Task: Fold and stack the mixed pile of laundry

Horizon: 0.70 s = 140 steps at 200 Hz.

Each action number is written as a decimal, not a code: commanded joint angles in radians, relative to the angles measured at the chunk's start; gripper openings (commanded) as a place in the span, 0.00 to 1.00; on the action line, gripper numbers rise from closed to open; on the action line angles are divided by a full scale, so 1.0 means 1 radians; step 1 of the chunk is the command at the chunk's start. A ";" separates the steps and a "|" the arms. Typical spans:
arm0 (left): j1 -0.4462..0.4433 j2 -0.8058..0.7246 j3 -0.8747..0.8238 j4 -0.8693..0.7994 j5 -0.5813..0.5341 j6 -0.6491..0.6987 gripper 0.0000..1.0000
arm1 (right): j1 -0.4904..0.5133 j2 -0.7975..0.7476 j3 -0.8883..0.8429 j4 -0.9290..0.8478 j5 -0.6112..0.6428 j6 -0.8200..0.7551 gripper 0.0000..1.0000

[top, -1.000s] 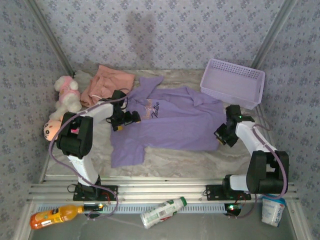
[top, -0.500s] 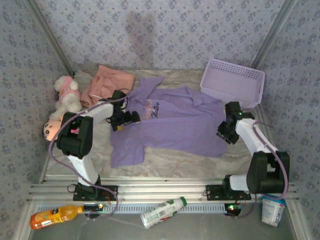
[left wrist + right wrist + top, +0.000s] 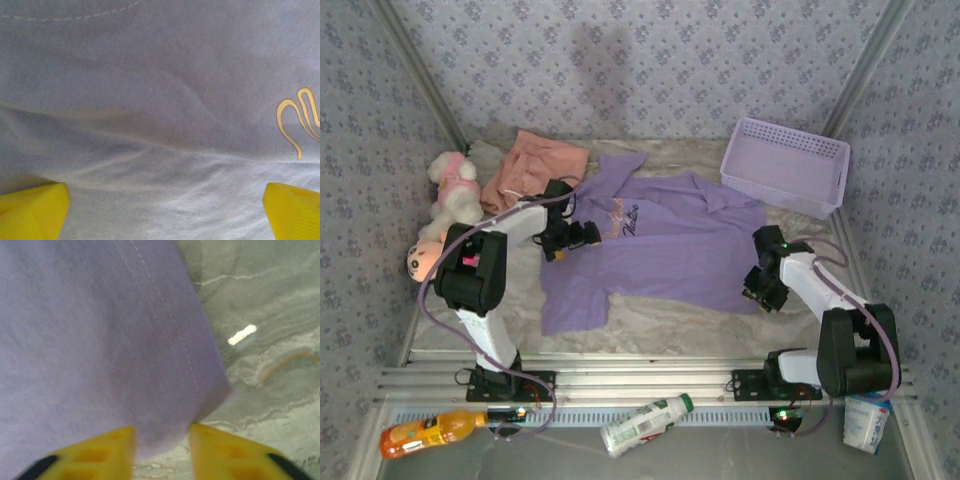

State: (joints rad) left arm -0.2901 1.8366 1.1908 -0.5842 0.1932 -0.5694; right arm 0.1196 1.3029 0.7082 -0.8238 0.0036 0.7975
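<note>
The lavender shirt (image 3: 670,250) is lying spread across the middle of the bench (image 3: 660,328), and the salmon shorts (image 3: 535,165) are lying toward its far-left corner. The left pincer (image 3: 575,238) is gaping wide, holding nothing, low over the shirt beside the chest lettering (image 3: 300,120). The right pincer (image 3: 162,442) is standing narrowly parted astride the shirt's near-right hem corner. It is not yet pinching the fabric.

2 garments (image 3: 660,240) — 2 plushies (image 3: 455,190) — 1 bskt (image 3: 775,190)

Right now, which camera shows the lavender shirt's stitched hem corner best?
Right wrist: the hem corner sits close up, stitching clear, at the right gripper. Top external shows that corner tiny; left wrist shows the chest lettering instead.
</note>
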 commanded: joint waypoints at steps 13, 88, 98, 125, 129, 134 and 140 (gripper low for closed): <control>-0.009 0.027 0.015 -0.023 -0.012 0.003 0.99 | -0.008 -0.032 0.026 -0.060 0.044 0.027 0.00; -0.028 0.043 0.019 0.000 -0.009 -0.015 1.00 | 0.018 -0.121 0.083 -0.217 0.027 0.035 0.18; -0.030 0.043 0.020 -0.003 -0.012 -0.015 1.00 | 0.020 -0.111 0.060 -0.169 0.017 0.036 0.36; -0.034 0.042 0.020 -0.008 -0.012 -0.015 1.00 | -0.016 -0.104 -0.012 -0.030 -0.009 0.076 0.49; -0.035 0.042 0.020 -0.009 -0.013 -0.015 1.00 | -0.022 -0.099 -0.022 -0.007 -0.017 0.082 0.50; -0.035 0.043 0.020 -0.010 -0.014 -0.015 1.00 | -0.029 -0.091 -0.032 0.022 -0.030 0.088 0.50; -0.035 0.042 0.022 -0.013 -0.014 -0.014 0.99 | -0.036 -0.080 -0.042 0.056 -0.043 0.091 0.50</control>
State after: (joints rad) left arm -0.3164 1.8496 1.2030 -0.5777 0.1776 -0.5739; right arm 0.1131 1.1961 0.7082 -0.9043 0.0036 0.8444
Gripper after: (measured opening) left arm 0.996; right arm 0.495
